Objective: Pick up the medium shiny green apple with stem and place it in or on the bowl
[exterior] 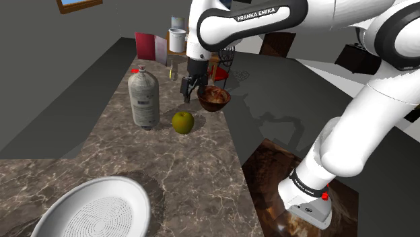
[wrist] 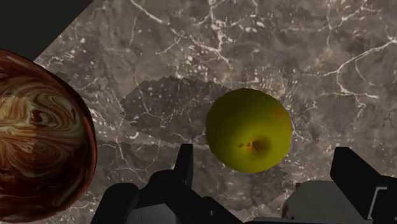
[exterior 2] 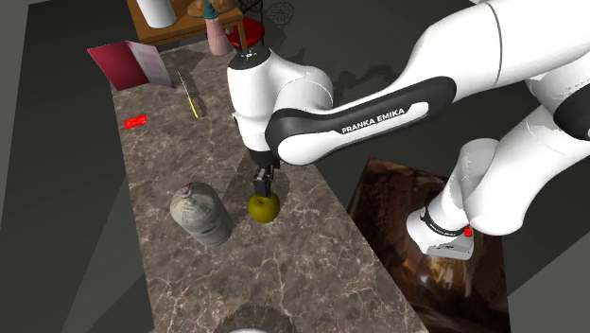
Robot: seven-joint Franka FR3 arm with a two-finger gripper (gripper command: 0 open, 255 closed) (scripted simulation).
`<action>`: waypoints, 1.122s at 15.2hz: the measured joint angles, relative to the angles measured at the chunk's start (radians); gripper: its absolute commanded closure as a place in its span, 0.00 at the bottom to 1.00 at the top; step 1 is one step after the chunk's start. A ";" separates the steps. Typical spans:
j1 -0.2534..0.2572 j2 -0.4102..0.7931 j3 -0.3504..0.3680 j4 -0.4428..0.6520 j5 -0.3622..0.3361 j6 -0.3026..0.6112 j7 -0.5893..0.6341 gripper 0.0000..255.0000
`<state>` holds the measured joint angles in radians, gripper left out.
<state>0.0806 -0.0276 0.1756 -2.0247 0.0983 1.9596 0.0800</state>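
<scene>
Two jaws wide apart, clear of apple point(wrist: 249, 130)

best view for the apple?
Wrist view: the apple lies close and unblocked, stem pit showing. Shoulder view has it whole beside the canister; in the second exterior view the gripper crowds its top.

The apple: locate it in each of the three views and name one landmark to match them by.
Shoulder view: apple on the marble counter, just right of the grey bottle.
Second exterior view: apple mid-picture, right of the grey bottle, just below the gripper.
Wrist view: apple ahead of the open fingers, bowl beside it.
Shared landmark: the gripper, close by the apple in all three.
</scene>
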 measured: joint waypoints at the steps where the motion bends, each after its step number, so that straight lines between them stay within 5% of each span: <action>1: 0.006 0.043 0.007 0.034 -0.010 0.008 0.012 0.00; 5: 0.016 0.134 0.014 0.078 -0.030 0.052 0.029 0.00; 17: 0.021 0.163 0.017 0.037 -0.035 0.121 0.033 0.00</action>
<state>0.1015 0.1353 0.1923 -1.9872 0.0637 2.0810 0.1131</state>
